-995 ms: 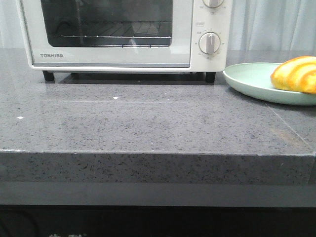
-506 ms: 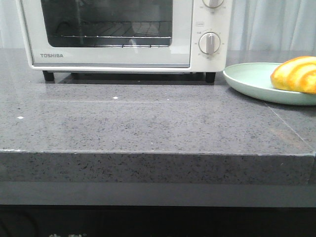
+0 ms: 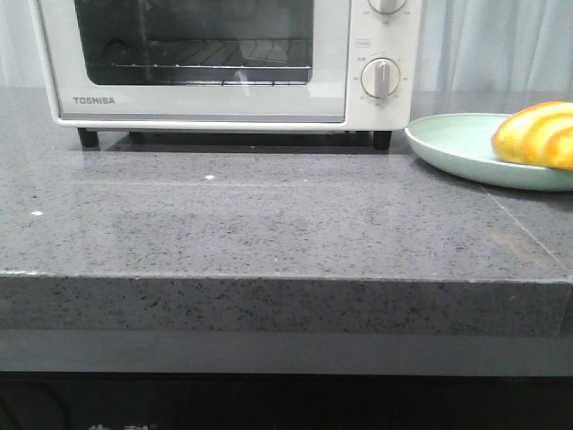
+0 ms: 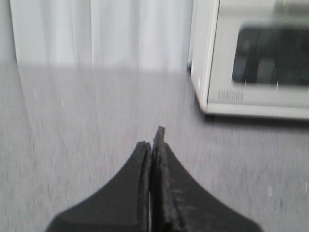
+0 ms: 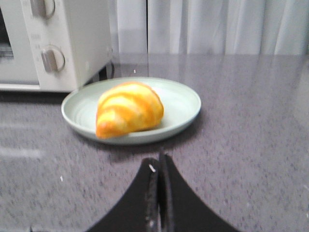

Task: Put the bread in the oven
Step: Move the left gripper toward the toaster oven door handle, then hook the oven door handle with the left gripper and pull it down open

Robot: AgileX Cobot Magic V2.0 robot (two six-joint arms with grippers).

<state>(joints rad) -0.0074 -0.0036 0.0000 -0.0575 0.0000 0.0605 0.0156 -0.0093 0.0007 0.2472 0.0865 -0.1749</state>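
- Nearest the camera in the front view, the speckled dark grey stone counter (image 3: 269, 224) runs wide, its thick front edge facing us.
- In the left wrist view, the black left gripper (image 4: 153, 140) hovers above that counter, its two dark fingers pressed together with nothing between them.
- Same story on the other side: the black right gripper (image 5: 158, 162) sits with its fingers closed flat against each other, holding nothing, low above the counter just short of the plate.
- Just beyond it, the pale green round ceramic plate (image 5: 183, 104) rests on the counter, and the golden-yellow glossy bread roll with paler stripes (image 5: 128, 108) lies on it.
- In the front view that plate sits at the right, beside the oven's right foot.
- At the back, the white Toshiba toaster oven with glass door and round knobs (image 3: 206, 103) stands on short black feet, door shut, wire rack visible through the glass.
- Behind everything hangs a pale curtain (image 3: 492, 45).
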